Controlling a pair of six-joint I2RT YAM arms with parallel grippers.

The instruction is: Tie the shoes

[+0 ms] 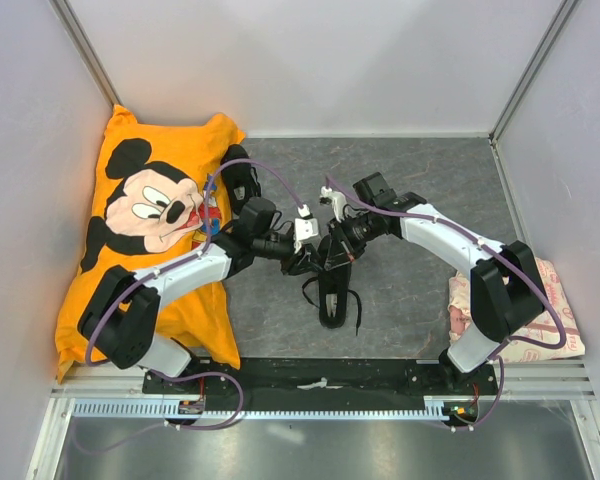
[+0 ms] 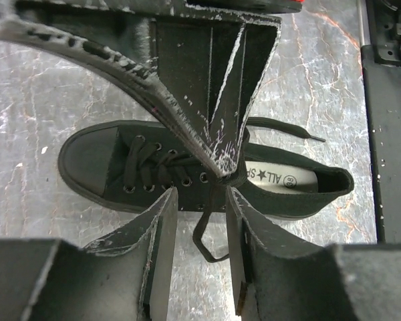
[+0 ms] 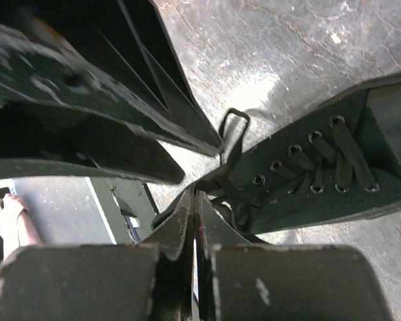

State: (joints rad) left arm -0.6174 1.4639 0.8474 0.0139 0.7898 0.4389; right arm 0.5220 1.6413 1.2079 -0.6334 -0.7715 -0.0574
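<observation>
Grey mottled table [image 1: 410,180] carries one shoe [image 2: 93,160] at centre. Left gripper [image 2: 200,195] is spread around a lace [image 2: 196,234] loop; right gripper [image 3: 195,198] is pressed together, apparently pinching lace by the eyelets.

Shoe [image 2: 93,160]: black throughout, with upper, toe cap and sole coloured alike.
Laces [image 2: 144,157]: black.
Insole [image 2: 281,179]: pale patch printed with dark letters and a star.
Pillow [image 1: 130,150]: orange, printed with a cartoon mouse in black, cream and red.
Table [image 1: 410,180]: grey, veined like marble.
Arms [image 1: 185,272]: white links, black joints.
Cables [image 1: 270,170]: purple.
Cloth [image 1: 565,335]: patterned in pink and white.
</observation>
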